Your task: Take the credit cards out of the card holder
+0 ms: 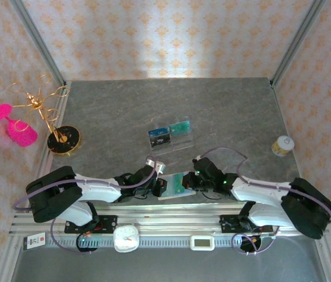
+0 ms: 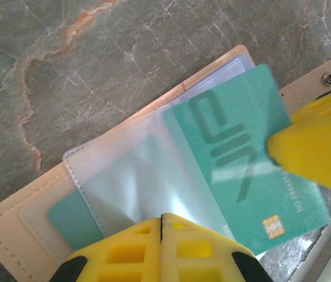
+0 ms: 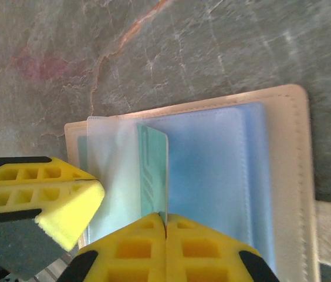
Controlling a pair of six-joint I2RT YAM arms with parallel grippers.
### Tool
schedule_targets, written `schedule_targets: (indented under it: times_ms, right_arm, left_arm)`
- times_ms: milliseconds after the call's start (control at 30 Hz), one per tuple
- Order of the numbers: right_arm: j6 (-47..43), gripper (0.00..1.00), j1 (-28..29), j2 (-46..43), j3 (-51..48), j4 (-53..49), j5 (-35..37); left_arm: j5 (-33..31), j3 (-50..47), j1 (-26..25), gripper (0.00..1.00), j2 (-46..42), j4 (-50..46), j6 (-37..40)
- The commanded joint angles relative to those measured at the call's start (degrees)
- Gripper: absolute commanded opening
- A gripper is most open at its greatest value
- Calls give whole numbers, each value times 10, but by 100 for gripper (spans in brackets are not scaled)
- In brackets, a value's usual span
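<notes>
Tan leather card holder [image 1: 176,188] lies open at the bench's [image 1: 230,111] 6 o'clock edge, between both arms. Left wrist view: left pincer [image 2: 161,226] closed on the card holder at its clear sleeve [image 2: 136,188]; teal credit card [image 2: 242,158] half out toward 3 o'clock, chip [image 2: 273,226] showing. Right wrist view adds pale blue slots [image 3: 212,170] and right pincer [image 3: 165,222] clamped shut on that card's edge. Top view gives a clear tray [image 1: 170,136] at the holder's 12 o'clock.
</notes>
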Motion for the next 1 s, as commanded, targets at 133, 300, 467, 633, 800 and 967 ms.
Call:
schedule_targets:
  times_ms: [133, 300, 467, 633, 800, 967]
  right_arm:
    - [-5, 0, -5, -102, -5, -24, 34]
    - [7, 0, -5, -164, 6, 45, 87]
    - [20, 0, -4, -163, 31, 150, 142]
    - [38, 0, -4, -144, 49, 248, 175]
    - [39, 0, 8, -109, 74, 304, 193]
    - [23, 0, 31, -73, 104, 341, 200]
  left_arm:
    - [-3, -22, 33, 0, -98, 40, -31]
    - [-12, -73, 85, 28, -223, 182, -99]
    - [-22, -90, 98, 40, -259, 311, -117]
    - [-23, -108, 98, 42, -247, 402, -138]
    - [-32, -128, 98, 42, -229, 492, -157]
    - [-30, -130, 98, 42, -211, 542, -164]
